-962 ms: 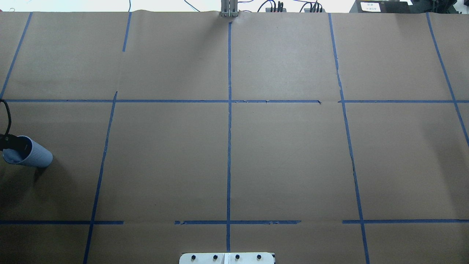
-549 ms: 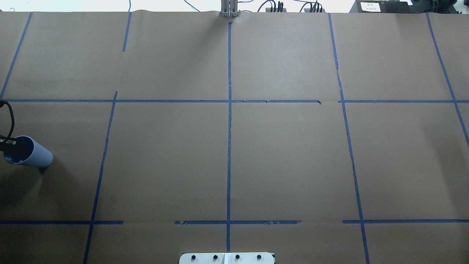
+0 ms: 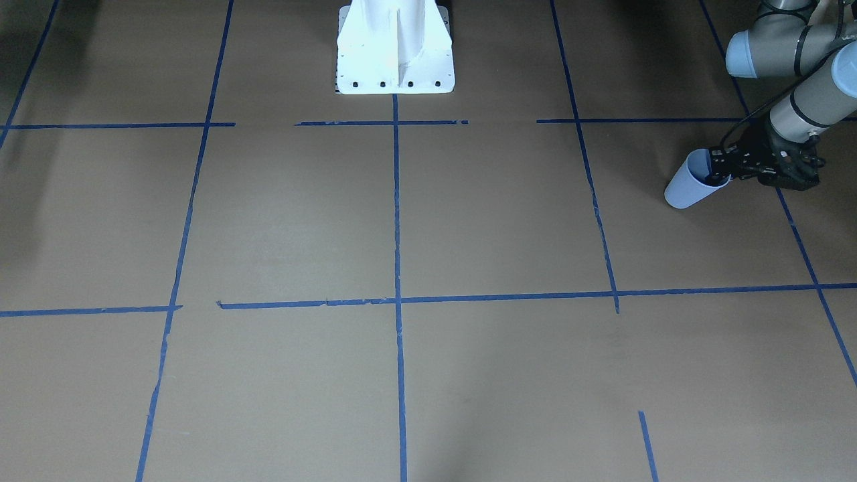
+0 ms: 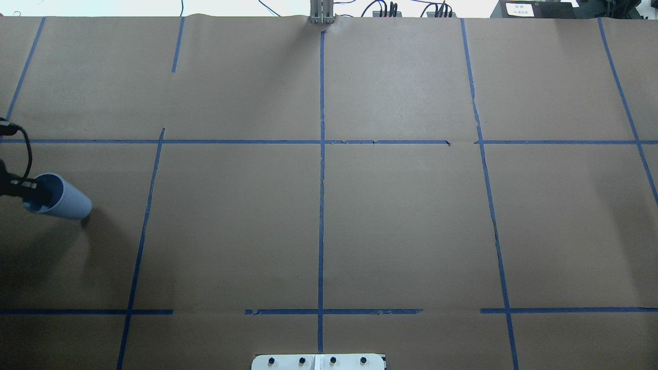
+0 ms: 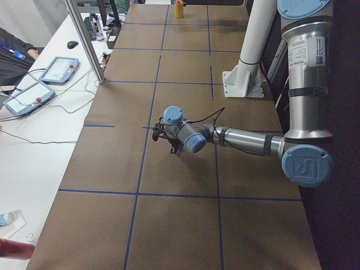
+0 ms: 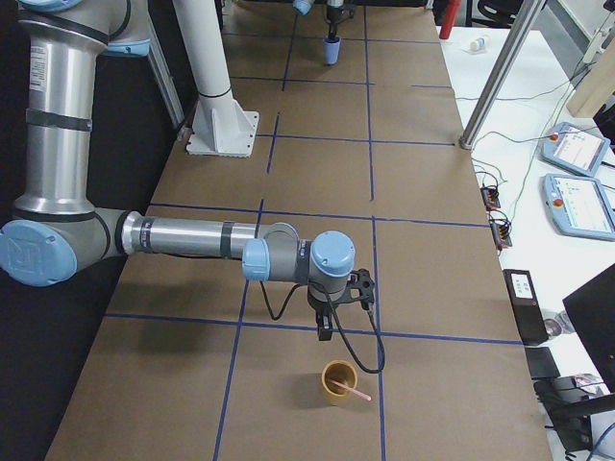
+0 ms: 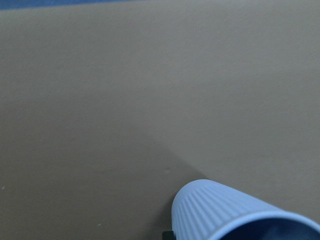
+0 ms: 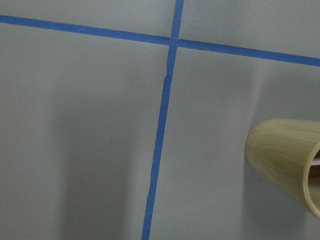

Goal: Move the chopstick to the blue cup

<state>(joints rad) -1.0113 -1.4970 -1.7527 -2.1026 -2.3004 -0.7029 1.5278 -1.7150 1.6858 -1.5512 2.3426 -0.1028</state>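
The pale-blue ribbed cup [image 4: 67, 204] is held upright over the table's left side, mouth toward my left gripper [image 4: 37, 191]. The gripper is shut on the cup's rim, with one finger inside the mouth. The front view shows the same grip: gripper [image 3: 718, 175] on cup [image 3: 688, 186]. The cup's side fills the bottom of the left wrist view [image 7: 230, 212]. A pinkish chopstick [image 6: 350, 390] leans in a bamboo cup [image 6: 337, 382] at the table's right end. My right gripper [image 6: 331, 325] hovers just beside that cup; I cannot tell whether it is open or shut.
The bamboo cup [image 8: 285, 160] lies at the right edge of the right wrist view. Blue tape lines [image 4: 321, 154] grid the brown paper table. The white robot base [image 3: 395, 47] stands at the table's near middle. Tablets and cables lie on the side bench [image 6: 577, 182].
My left gripper has carried the blue cup a little to the right and farther from the robot's edge of the table. The gripper has closed on the rim.
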